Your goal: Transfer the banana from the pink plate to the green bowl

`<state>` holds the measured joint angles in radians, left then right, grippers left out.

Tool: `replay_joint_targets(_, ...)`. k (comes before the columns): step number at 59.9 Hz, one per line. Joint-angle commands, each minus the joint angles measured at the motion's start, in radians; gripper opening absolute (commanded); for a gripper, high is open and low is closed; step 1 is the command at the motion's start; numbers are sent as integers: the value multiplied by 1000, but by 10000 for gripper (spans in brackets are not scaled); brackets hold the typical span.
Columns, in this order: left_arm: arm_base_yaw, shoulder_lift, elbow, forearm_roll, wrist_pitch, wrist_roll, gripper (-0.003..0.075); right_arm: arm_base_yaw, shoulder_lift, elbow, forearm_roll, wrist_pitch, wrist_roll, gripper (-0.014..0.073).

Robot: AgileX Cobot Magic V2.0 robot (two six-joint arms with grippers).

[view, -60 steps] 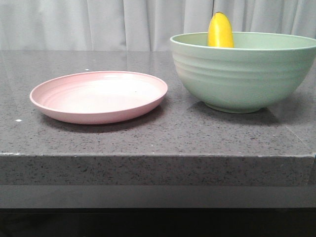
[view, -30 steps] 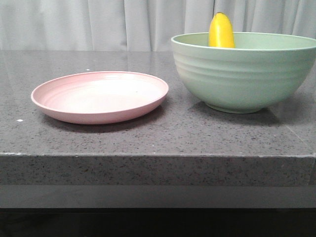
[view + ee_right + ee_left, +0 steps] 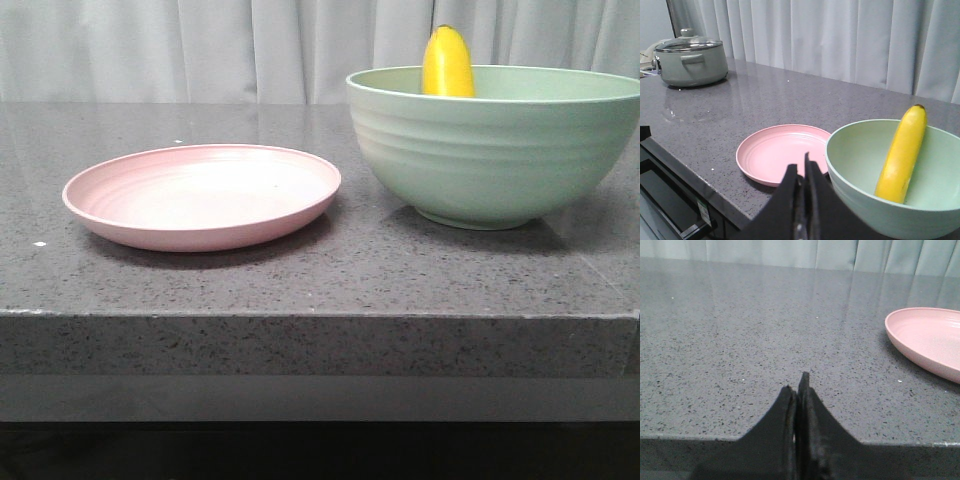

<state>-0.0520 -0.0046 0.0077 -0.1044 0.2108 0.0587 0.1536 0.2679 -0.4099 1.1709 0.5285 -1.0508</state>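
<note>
The yellow banana (image 3: 447, 62) stands on end inside the green bowl (image 3: 490, 150) at the right of the counter, leaning on its far wall; it also shows in the right wrist view (image 3: 901, 152), in the bowl (image 3: 865, 165). The pink plate (image 3: 200, 195) sits empty to the bowl's left and shows in both wrist views (image 3: 930, 337) (image 3: 775, 152). My left gripper (image 3: 799, 390) is shut and empty at the counter's front edge, left of the plate. My right gripper (image 3: 804, 172) is shut and empty, held above and in front of the gap between plate and bowl.
A grey lidded pot (image 3: 689, 62) stands far off on the counter (image 3: 320, 270) in the right wrist view. White curtains hang behind. The counter's front edge drops off in front of the plate and bowl.
</note>
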Motion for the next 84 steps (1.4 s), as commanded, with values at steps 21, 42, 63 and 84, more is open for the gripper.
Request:
replay_joint_targets(21, 7, -21, 3, -14, -97, -6, -20, 0, 10, -28, 44, -6, -5, -60)
replay_joint_targets(42, 7, -21, 3, -14, -97, -6, -20, 0, 10, -28, 44, -6, -5, -60)
replay_joint_targets(63, 7, -21, 3, -14, -97, -6, -20, 0, 10, -28, 44, -15, -5, -60)
replay_joint_targets(84, 7, -21, 3, -14, -97, -6, -20, 0, 8, -7, -475, -189, 352, -60)
